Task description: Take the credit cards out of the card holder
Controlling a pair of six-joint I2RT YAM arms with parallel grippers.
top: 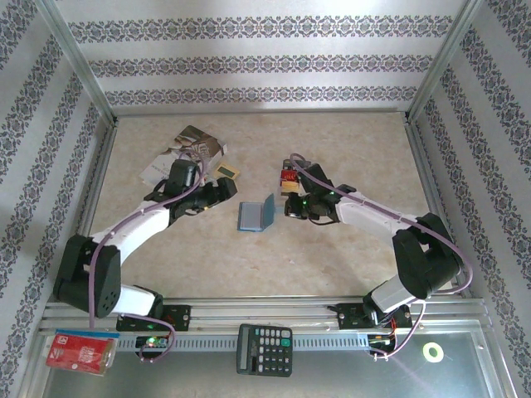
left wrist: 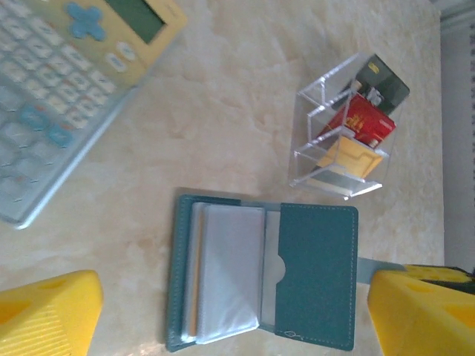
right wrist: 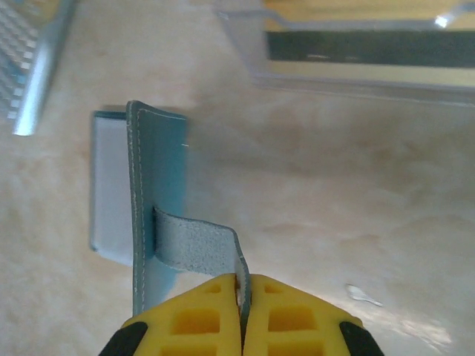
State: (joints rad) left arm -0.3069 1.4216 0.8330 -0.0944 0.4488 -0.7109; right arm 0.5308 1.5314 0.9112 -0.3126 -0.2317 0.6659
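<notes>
The left arm is stretching forward and inward from its base at the near left, with its wrist dipping toward the middle of the surface. The left jaws are standing released and wide. Their yellow fingers are hanging apart, both short of the card holder, and are gripping nothing.

The card holder is lying at the centre of the surface between the two arms. One leaf is resting flat with its pale slots facing up, and the other is standing upright.

The right arm is reaching in from the near right, its elbow folding up by the base and its forearm running low toward the centre. The right jaws are clenching the card holder's grey-blue strap, with the fingertips pressing together on it.

The credit cards, black, red and gold-tan, are sitting in a clear stand just beyond the right jaws, near the card holder but apart from it. A yellow calculator is lying beside the left wrist.
</notes>
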